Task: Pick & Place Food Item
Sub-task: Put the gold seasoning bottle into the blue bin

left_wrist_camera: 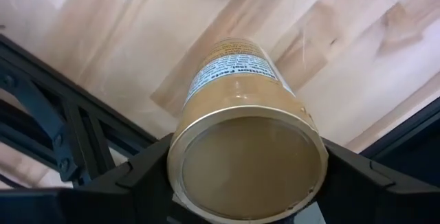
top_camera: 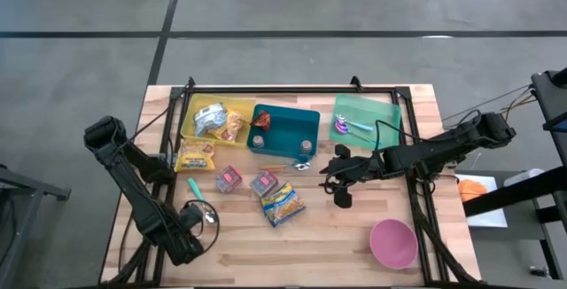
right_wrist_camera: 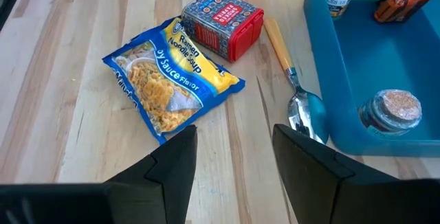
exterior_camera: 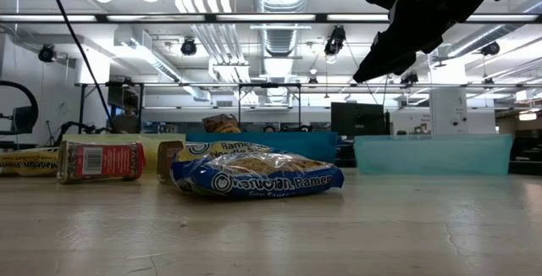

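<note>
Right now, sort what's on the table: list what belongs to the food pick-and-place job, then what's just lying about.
Job:
- gold can, clamped in the left gripper
- ramen packet, ahead of the open right gripper
- red box
- blue bin and yellow bin, holding food

Lying about:
- spoon beside the blue bin
- pink bowl
- green tray

Place: a robotics lab or test hall, as is shown by the fittings listed below.
Ceiling: exposed ducts [exterior_camera: 279, 22] and long strip lights [exterior_camera: 169, 18] are seen far overhead.
Floor: bare grey concrete [top_camera: 89, 50] marked with dark lines is seen around the bench.
Bench: a wooden table [top_camera: 337, 245] is framed by black rails [top_camera: 292, 89].
Background: metal stands, monitors [exterior_camera: 356, 119] and cables are seen at the far side.
</note>
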Motion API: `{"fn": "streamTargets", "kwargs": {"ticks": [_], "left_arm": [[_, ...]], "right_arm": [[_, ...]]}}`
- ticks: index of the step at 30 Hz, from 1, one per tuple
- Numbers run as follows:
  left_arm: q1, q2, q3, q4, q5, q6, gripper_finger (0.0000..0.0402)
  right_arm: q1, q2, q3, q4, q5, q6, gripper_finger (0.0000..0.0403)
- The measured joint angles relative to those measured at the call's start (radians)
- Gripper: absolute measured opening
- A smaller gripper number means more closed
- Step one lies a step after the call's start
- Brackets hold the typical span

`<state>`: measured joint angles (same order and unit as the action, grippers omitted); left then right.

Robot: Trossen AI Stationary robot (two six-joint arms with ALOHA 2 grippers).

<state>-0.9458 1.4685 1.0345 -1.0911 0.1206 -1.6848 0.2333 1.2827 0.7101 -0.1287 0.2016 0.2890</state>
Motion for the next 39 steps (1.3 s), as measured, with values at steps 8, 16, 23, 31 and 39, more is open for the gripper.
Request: {"fn": "streamTargets", "kwargs": {"ticks": [8,16,23,31,39], "left_arm": [[0.029,0.0,0.06,-0.067,-0.056,0.032,0.0279],[0.118,0.0,0.094,-0.086,-0.103,0.152,0.0279],[0.271,0.0,0.116,-0.087,-0.125,0.355,0.0279],[0.484,0.0,0.175,-0.092,-0.155,0.622,0.0279],[0.723,0.0,0.29,-0.118,-0.155,0.869,0.0279]], "right_arm": [[0.0,0.0,0.0,0.001,0.0,0.0,0.019],[0.0,0.0,0.0,0.004,0.0,0.0,0.019],[0.0,0.0,0.0,0.005,0.0,0.0,0.019],[0.0,0.0,0.0,0.006,0.0,0.0,0.019],[0.0,0.0,0.0,0.007,0.0,-0.003,0.019]]}}
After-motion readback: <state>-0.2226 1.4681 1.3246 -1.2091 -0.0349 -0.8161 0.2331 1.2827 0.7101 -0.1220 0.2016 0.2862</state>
